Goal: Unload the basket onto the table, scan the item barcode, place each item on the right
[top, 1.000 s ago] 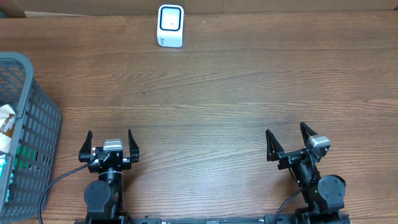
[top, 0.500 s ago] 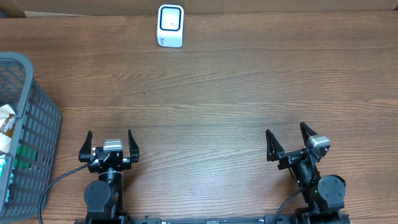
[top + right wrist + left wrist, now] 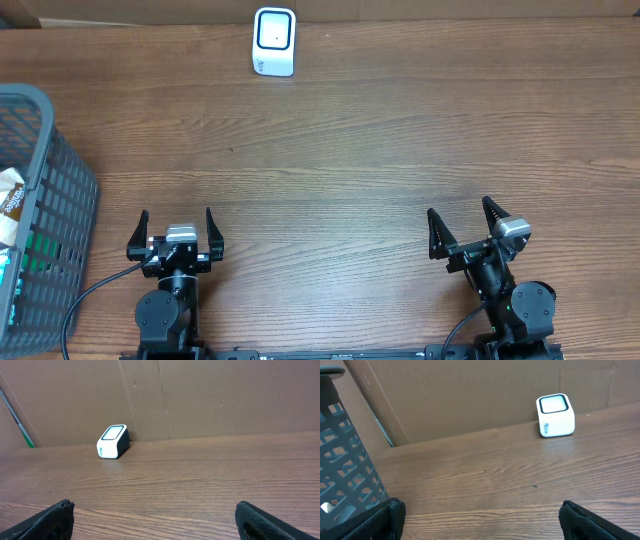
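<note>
A small white barcode scanner (image 3: 274, 41) stands at the far edge of the wooden table, also seen in the left wrist view (image 3: 555, 415) and the right wrist view (image 3: 113, 442). Packaged items (image 3: 10, 200) lie in a grey basket (image 3: 60, 215) at the left edge. My left gripper (image 3: 176, 229) rests near the front edge, open and holding nothing, in its own view (image 3: 481, 510). My right gripper (image 3: 462, 226) is likewise open and holding nothing at the front right, in its own view (image 3: 155, 510). Both are far from the scanner and the items.
A brown cardboard wall (image 3: 470, 395) backs the table behind the scanner. The basket wall (image 3: 345, 475) stands just left of my left gripper. Bare wood table (image 3: 350, 150) lies between the grippers and the scanner.
</note>
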{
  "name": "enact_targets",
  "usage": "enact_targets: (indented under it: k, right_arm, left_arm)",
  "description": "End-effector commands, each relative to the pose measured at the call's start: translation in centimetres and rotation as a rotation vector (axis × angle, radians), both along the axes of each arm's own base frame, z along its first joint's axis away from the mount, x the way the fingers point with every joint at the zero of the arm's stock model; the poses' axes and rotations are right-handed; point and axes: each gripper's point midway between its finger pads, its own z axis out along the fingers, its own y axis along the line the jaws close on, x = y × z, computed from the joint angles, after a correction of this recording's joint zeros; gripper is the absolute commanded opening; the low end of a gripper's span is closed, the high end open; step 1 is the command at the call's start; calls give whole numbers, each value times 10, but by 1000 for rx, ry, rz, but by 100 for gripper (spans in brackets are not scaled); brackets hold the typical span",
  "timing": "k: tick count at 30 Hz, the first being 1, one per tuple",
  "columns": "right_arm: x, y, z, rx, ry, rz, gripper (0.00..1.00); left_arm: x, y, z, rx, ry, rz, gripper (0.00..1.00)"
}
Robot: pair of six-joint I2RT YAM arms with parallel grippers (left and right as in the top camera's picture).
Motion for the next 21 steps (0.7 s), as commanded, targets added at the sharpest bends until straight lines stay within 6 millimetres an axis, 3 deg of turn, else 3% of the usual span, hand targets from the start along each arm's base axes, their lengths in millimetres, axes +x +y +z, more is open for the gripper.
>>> enact_targets:
  k: [1, 5, 12, 15, 21]
  right_arm:
    - [0, -2, 1, -1, -8, -13, 100]
    - [0, -2, 1, -1, -8, -13, 100]
    - [0, -2, 1, -1, -8, -13, 100]
    - [0, -2, 1, -1, -8, -13, 100]
    - [0, -2, 1, -1, -8, -13, 100]
  left_arm:
    - [0, -1, 0, 20, -3, -8, 100]
    - [0, -1, 0, 20, -3, -10, 100]
    - [0, -1, 8, -164, -59, -2, 100]
    - [0, -13, 30, -281, -132, -71, 100]
    - [-12, -34, 99, -374, -237, -216, 100]
